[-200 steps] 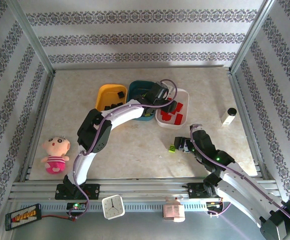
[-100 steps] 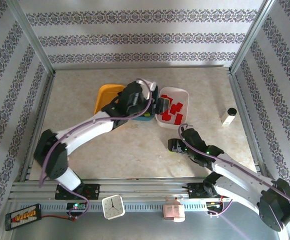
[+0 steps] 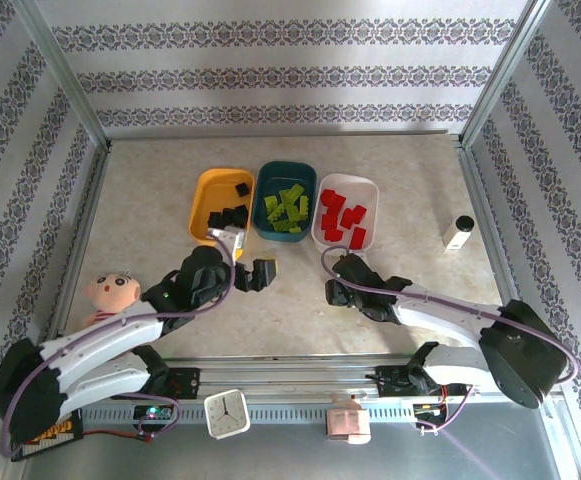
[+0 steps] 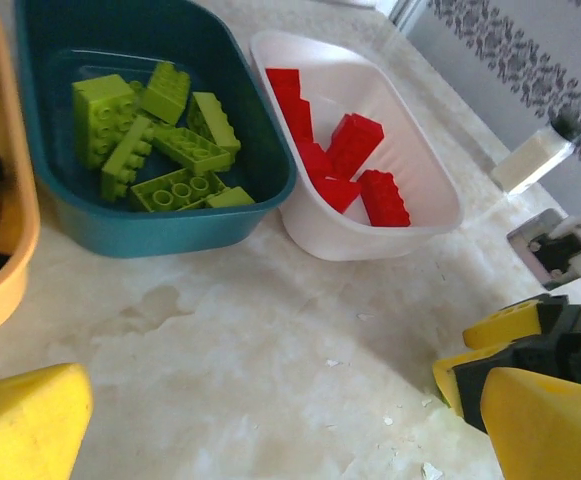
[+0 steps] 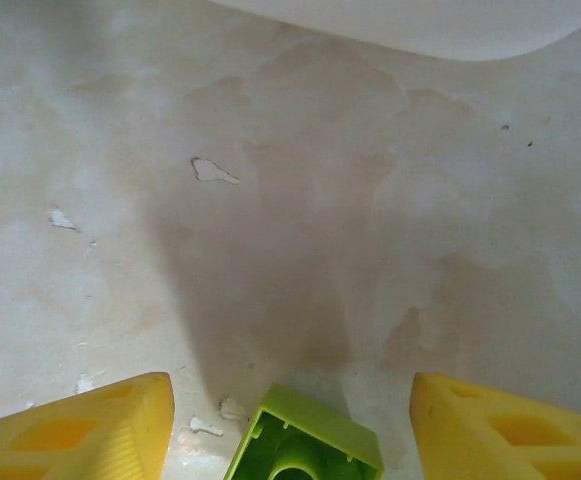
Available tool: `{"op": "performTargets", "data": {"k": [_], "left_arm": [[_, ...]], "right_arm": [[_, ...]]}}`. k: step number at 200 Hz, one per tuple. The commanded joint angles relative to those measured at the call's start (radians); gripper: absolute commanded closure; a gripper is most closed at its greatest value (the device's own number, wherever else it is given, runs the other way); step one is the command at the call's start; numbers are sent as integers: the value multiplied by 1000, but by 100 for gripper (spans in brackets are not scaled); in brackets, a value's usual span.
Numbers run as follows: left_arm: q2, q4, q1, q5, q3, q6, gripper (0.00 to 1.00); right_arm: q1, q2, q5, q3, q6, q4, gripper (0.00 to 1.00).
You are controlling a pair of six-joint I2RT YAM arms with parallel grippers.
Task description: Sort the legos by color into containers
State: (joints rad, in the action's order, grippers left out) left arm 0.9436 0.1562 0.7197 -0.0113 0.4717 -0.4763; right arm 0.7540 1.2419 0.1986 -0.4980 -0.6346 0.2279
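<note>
Three containers stand in a row: the orange-yellow tray [image 3: 202, 195] with black legos [image 3: 232, 215], the dark teal tray [image 3: 266, 180] with lime green legos [image 3: 288, 208], and the white tray [image 3: 370, 190] with red legos [image 3: 345, 218]. My left gripper [image 3: 260, 272] hangs open and empty over bare table in front of the teal tray [image 4: 170, 235]. My right gripper [image 3: 336, 290] is low in front of the white tray. In the right wrist view a lime green lego [image 5: 305, 440] lies upside down between its fingers [image 5: 80, 425], with a gap on each side; the right gripper [image 5: 290, 385] is open.
A white cylinder with a black cap [image 3: 459, 232] stands at the right. A pink doll [image 3: 110, 290] lies at the left, beside my left arm. A small clock [image 3: 227, 412] sits on the front rail. Metal frame posts bound the table.
My left arm has pulled back from the teal tray toward the near left and its jaws have opened. My right gripper slid left to straddle the green lego, its fingers narrowing.
</note>
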Motion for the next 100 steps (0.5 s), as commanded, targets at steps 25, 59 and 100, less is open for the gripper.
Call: {"op": "performTargets", "data": {"k": [25, 59, 100], "left_arm": [[-189, -28, -2, 91, -106, -59, 1], [-258, -75, -1, 121, -127, -59, 1], [-302, -122, -2, 129, -144, -62, 1]], "right_arm": [[29, 83, 49, -41, -36, 24, 48], [56, 95, 41, -69, -32, 21, 61], [74, 32, -14, -170, 31, 5, 71]]}}
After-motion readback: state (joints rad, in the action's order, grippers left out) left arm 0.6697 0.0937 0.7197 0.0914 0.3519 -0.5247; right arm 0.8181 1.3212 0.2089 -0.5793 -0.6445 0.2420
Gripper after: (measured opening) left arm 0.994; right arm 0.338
